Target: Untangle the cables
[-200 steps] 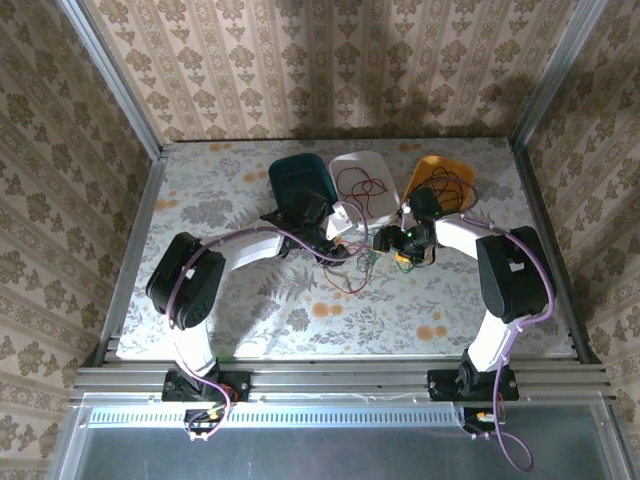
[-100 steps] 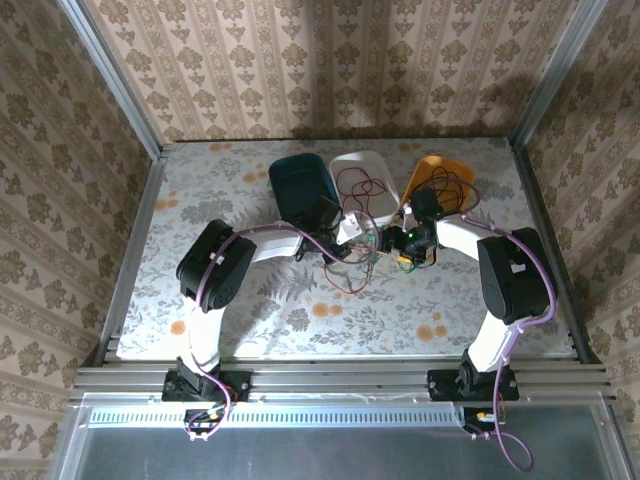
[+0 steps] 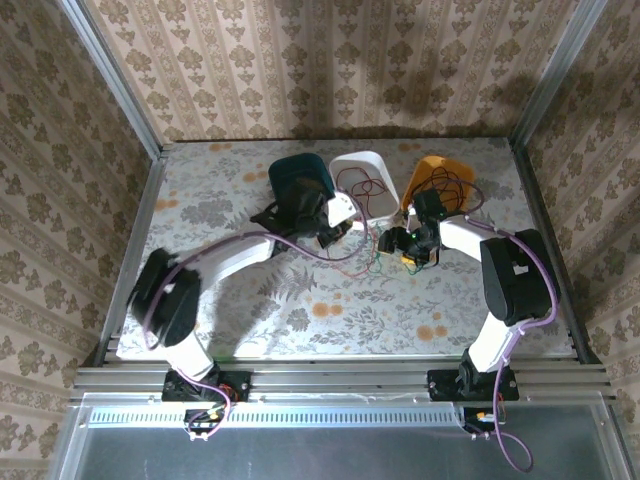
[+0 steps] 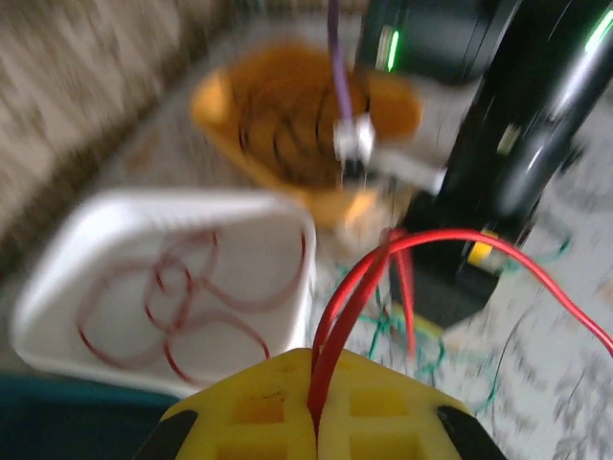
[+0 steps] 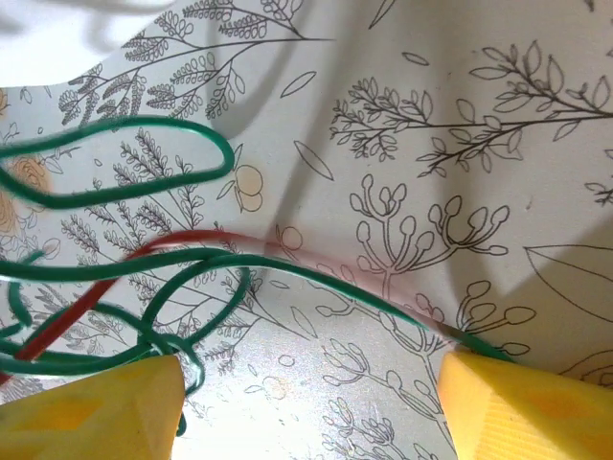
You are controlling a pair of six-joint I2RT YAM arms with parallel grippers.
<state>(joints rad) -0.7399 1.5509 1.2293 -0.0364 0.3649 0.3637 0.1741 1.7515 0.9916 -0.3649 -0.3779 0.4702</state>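
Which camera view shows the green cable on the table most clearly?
The right wrist view: there the green cable appears large and sharp, lying in loops. The top external view shows it as a thin, faint tangle. The left wrist view shows a blurred piece of it.

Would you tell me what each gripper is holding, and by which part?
The left gripper pinches a red cable where two strands run together; the right gripper is open, holding nothing.
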